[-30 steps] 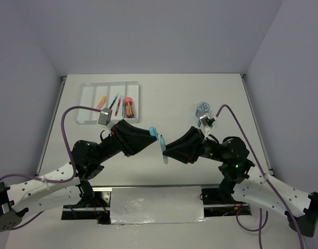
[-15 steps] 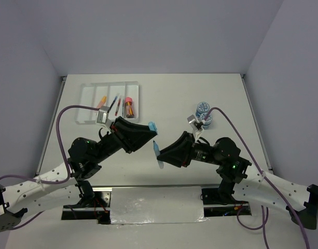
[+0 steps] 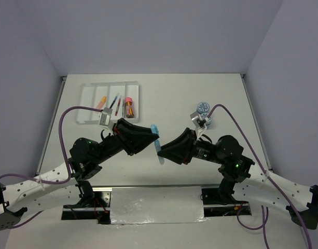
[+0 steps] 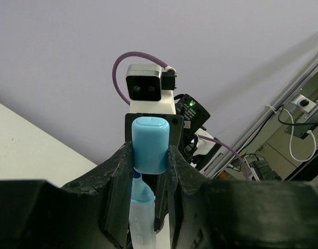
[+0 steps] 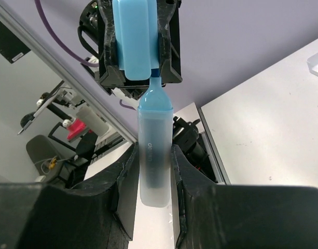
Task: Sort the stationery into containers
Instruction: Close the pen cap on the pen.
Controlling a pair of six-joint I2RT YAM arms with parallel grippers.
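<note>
My left gripper [image 3: 154, 132] is shut on a light-blue cap [image 3: 154, 127], gripped across its sides [image 4: 150, 144]. My right gripper [image 3: 161, 153] is shut on the pale blue tube [image 3: 160, 157], a translucent barrel [image 5: 155, 155] with a narrow blue tip. Both are held above the table's middle, facing each other. The tube's tip meets the open end of the cap [image 5: 134, 39]. In the left wrist view the tube [image 4: 139, 212] runs down between my fingers below the cap. The white four-compartment tray [image 3: 87, 101] lies at the far left, with an orange piece, thin pens and a pink-capped orange piece in it.
A round blue-lidded tub [image 3: 203, 108] stands on the table at the far right, just behind the right wrist camera. Purple cables loop over both arms. Walls close the table at the back and both sides.
The right gripper has carried the tube a little left and toward the near edge. The left gripper with the cap has shifted slightly. Both grips have held.
</note>
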